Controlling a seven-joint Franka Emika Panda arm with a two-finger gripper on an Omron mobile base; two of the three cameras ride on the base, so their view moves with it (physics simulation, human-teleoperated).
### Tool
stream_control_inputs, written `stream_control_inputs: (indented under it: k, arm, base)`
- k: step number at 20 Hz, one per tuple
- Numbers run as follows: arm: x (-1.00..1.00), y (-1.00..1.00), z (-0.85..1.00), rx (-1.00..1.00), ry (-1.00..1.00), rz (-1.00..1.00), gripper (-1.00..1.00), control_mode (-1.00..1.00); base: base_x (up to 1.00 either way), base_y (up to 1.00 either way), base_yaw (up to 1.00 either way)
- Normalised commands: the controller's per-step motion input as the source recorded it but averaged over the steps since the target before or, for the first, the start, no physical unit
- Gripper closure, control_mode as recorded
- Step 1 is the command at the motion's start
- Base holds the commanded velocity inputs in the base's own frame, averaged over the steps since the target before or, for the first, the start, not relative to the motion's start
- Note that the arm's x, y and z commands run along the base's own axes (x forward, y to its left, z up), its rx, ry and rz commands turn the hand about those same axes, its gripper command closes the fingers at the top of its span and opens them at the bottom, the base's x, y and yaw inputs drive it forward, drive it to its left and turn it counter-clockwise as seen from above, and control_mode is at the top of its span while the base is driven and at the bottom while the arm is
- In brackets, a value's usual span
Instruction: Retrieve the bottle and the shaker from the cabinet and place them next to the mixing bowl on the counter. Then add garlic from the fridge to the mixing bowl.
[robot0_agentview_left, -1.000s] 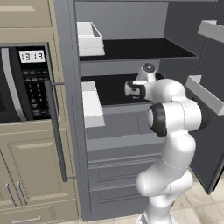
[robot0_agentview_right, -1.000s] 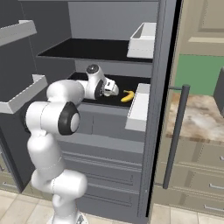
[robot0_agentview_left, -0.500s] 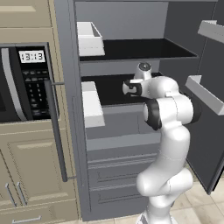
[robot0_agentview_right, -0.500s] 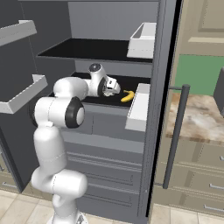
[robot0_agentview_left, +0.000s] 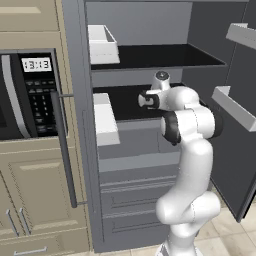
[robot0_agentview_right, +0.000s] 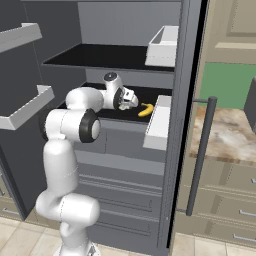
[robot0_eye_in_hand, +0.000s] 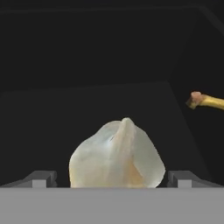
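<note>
Closest to the hand camera, between the two grey fingertips, sits the garlic (robot0_eye_in_hand: 117, 155): a pale, waxy bulb, cream-white with faint orange tinges near its base and a ridged seam running up to a blunt point. The hand (robot0_eye_in_hand: 112, 179) stands released, its jaws spread wide on either side of the bulb and not closed on it. The garlic rests on a matte black shelf (robot0_eye_in_hand: 87, 109) inside the fridge (robot0_agentview_left: 80, 150). Off to one side on the same shelf lies a banana (robot0_agentview_right: 145, 109), smooth and yellow, its brownish stem end poking in at the edge of the hand view.

From the base views, the hand (robot0_agentview_right: 131, 99) reaches into the middle level of the dark grey fridge, above smooth grey drawer fronts. White boxy bins (robot0_agentview_left: 104, 118) hang at the open front, and another white bin (robot0_agentview_left: 102, 44) sits on the shelf above.

Further left stands a black-faced microwave (robot0_agentview_left: 30, 95) whose display (robot0_agentview_left: 37, 64) reads 13:13. Beyond the long grey bar handle (robot0_agentview_right: 200, 155) on the right, the mottled brown-and-beige marble tabletop (robot0_agentview_right: 227, 137) shows.
</note>
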Motion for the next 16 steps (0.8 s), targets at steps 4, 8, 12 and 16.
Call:
stream_control_inputs:
  k: [4,8,12,16]
  arm:
    - [0.28,-0.01,-0.17,0.0,0.0,0.0,-1.0,-1.0]
    - [0.28,-0.16,0.0,0.0,0.0,0.03,-1.0,-1.0]
    - [0.14,-0.24,0.0,0.0,0.0,0.07,-1.0,-1.0]
    - [0.0,-0.01,-0.03,0.0,0.0,0.0,1.0,-1.0]
  base:
    - [0.0,0.0,0.0]
    - [0.0,0.0,0.0]
    - [0.0,0.0,0.0]
    - [0.0,0.0,0.0]
